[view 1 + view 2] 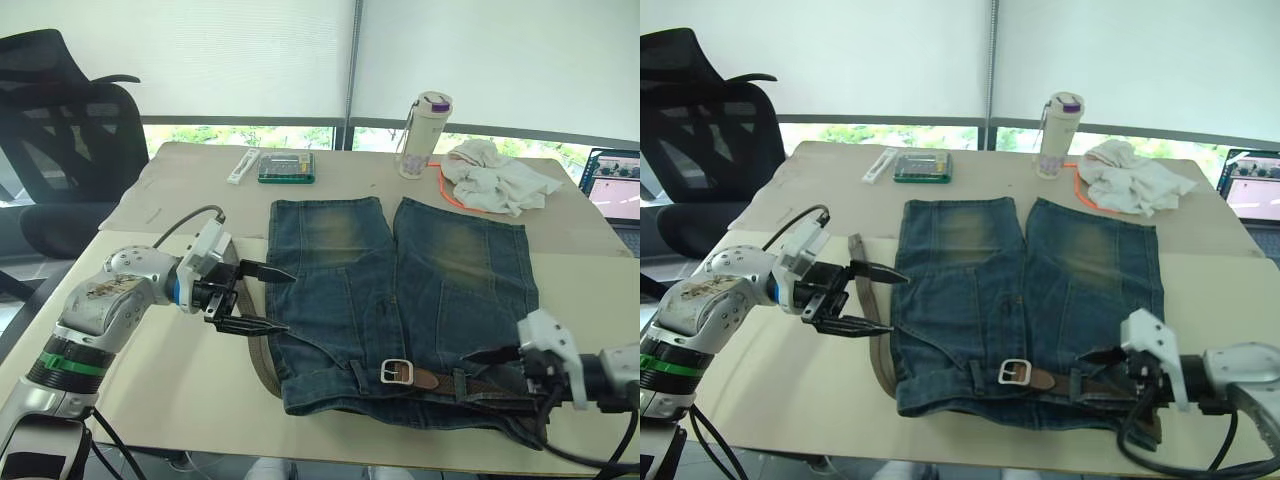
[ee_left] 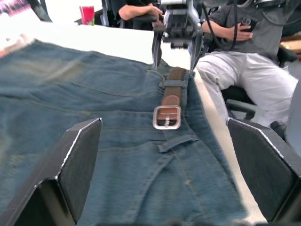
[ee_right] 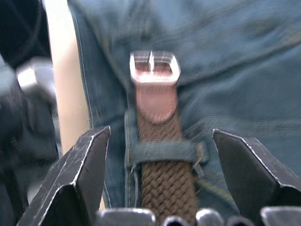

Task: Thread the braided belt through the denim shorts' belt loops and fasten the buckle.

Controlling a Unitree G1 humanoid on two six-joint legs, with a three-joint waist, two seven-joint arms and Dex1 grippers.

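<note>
You see faded blue denim shorts (image 1: 400,300) with yellowish worn patches on both legs. Across their waistband lies a dark brown braided belt (image 3: 162,188), its tan leather tab ending in a silver rectangular buckle (image 3: 154,67).

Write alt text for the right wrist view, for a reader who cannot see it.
The braided belt runs between the right gripper's open black fingers, passing under a belt loop on the denim shorts. Its silver buckle lies unfastened on the denim just beyond.
</note>
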